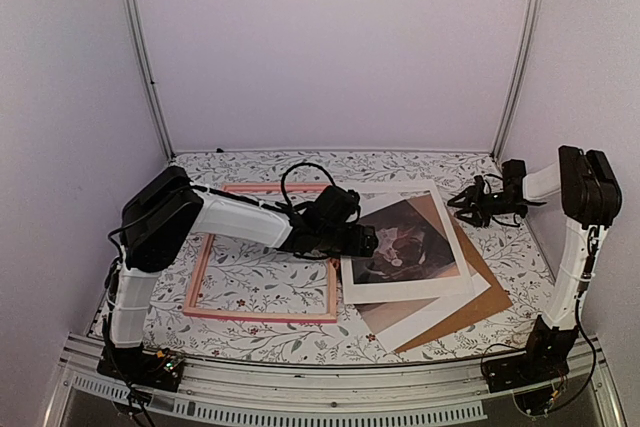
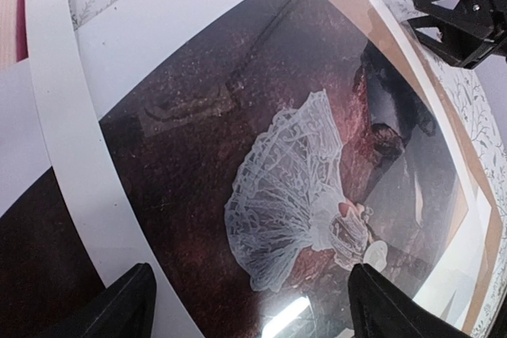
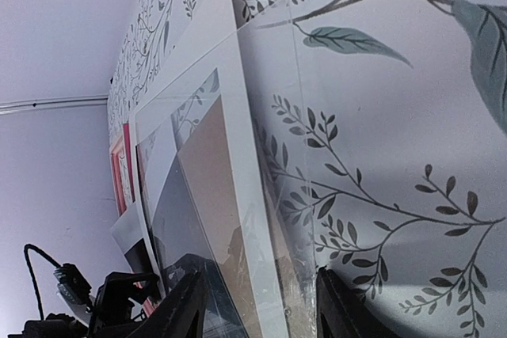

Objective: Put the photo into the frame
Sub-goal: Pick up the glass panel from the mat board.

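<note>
The photo [image 1: 408, 242], a dark reddish print with a white-dressed figure [image 2: 293, 187], lies in a loose stack right of centre, a white mat [image 1: 405, 292] framing it. Left of the stack the pink frame [image 1: 262, 315] lies flat, holding nothing. My left gripper [image 1: 366, 240] hovers over the photo's left part, open, fingertips [image 2: 131, 306] wide apart over the print. At the stack's upper right edge my right gripper [image 1: 470, 205] is open, and its fingers [image 3: 186, 306] straddle the edge of the mat [image 3: 253, 195] and a clear sheet [image 3: 277, 100].
A brown backing board [image 1: 478, 305] juts out under the stack at the lower right, with another white sheet [image 1: 425, 325] over it. The floral tablecloth [image 1: 260, 282] shows through the frame. Purple walls and metal posts [image 1: 520, 57] close in the back and sides.
</note>
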Controlling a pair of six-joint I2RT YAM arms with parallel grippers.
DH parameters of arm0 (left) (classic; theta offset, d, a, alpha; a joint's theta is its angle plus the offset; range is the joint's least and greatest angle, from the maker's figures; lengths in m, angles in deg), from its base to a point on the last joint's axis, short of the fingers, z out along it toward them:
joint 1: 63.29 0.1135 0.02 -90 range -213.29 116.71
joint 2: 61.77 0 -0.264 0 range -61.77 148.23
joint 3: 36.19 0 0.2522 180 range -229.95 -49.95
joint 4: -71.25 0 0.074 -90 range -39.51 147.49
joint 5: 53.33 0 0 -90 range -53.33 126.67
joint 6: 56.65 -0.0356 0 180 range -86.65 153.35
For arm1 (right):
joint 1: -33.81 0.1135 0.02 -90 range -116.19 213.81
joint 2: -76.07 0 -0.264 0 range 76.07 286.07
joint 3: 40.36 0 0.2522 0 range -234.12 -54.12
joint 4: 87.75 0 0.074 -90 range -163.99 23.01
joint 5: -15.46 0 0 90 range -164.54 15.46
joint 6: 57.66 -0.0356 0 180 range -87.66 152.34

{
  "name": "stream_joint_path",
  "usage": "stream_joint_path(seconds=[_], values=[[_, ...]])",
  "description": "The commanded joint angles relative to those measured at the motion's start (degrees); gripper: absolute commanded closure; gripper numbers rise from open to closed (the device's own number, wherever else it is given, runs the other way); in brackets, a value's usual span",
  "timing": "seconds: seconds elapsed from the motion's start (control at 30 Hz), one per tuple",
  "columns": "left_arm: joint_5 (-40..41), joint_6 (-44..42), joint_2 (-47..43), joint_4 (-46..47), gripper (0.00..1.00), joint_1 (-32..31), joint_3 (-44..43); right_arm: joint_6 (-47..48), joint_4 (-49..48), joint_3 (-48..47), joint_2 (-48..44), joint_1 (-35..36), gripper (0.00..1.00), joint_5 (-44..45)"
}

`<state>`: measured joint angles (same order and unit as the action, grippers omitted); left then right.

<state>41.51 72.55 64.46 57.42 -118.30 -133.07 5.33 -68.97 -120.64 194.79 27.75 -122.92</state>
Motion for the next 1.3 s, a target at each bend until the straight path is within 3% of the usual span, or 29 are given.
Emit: stream_joint_path(seconds=[0.0, 0.63, 1.27], values=[[-0.5, 0.3, 0.2, -4.9, 0.13, 0.8, 2.5, -2.5, -0.9, 1.2, 1.9, 0.5, 0.5, -4.7], [-0.7, -0.2, 0.5, -4.4, 0.14, 0.9, 2.7, -3.6, -3.1, 0.9, -2.4, 0.4, 0.55, -7.8], [-1.0, -0.3, 0.5, -4.0, 0.14, 0.9, 3.1, 0.4, -3.2, -0.6, -3.1, 0.5, 0.39, -6.6]])
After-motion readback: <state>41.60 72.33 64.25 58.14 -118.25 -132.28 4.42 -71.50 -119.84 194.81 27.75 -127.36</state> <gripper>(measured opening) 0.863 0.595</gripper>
